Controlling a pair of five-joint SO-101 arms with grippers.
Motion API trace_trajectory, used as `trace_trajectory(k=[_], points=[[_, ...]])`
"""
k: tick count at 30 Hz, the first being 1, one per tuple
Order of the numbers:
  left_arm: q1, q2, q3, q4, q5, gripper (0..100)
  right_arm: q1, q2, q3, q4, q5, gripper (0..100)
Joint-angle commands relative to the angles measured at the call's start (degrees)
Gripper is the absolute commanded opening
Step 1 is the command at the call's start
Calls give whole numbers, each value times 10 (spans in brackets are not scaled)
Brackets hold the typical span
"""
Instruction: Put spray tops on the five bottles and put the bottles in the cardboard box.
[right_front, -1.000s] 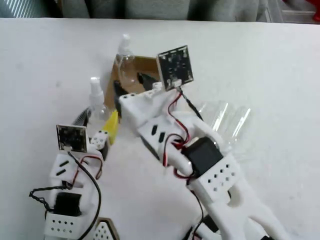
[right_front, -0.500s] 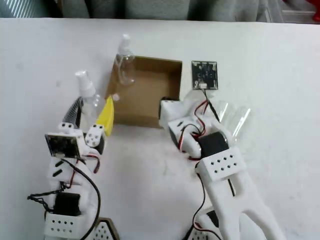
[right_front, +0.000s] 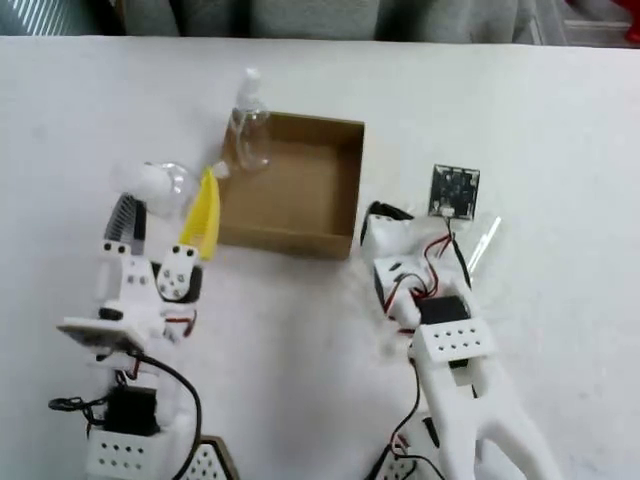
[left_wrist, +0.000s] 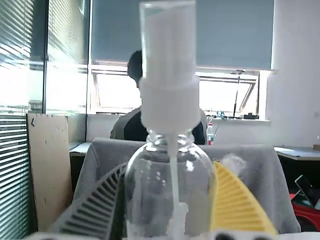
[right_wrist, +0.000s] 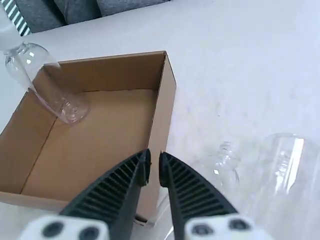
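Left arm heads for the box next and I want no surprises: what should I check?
1. Spray top on held bottle: ok, seated.
2. Left gripper grip: ok, fingers on both sides.
3. Held bottle above cardboard box: not ok, beside it.
4. Room in box: ok, one capped bottle stands in a corner.
5. Right gripper clear: ok, shut, outside the box wall.

No readable text — nothing legible
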Motion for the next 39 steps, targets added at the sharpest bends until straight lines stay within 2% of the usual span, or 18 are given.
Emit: trace_trajectory(k=[1, 6, 16, 21, 24, 31, 34, 36, 39], points=[[2, -7, -73, -16, 4, 24, 4, -12, -4, -16, 6, 16], [0, 77, -154, 22, 4, 24, 4, -12, -2, -15, 6, 16], [4, 346, -293, 23, 9, 24, 5, -16, 25, -17, 6, 16], [5, 465, -311, -24, 9, 24, 20, -16, 32, -17, 6, 16], [6, 529, -310, -11, 9, 24, 32, -16, 32, -18, 6, 16], [3, 529, -309, 54, 8, 24, 32, -16, 32, -18, 6, 16], [5, 524, -310, 52, 5, 24, 32, -16, 32, -18, 6, 16], [5, 532, -311, 39, 5, 24, 32, -16, 32, -18, 6, 16], [6, 566, -307, -34, 6, 24, 32, -16, 32, -18, 6, 16]])
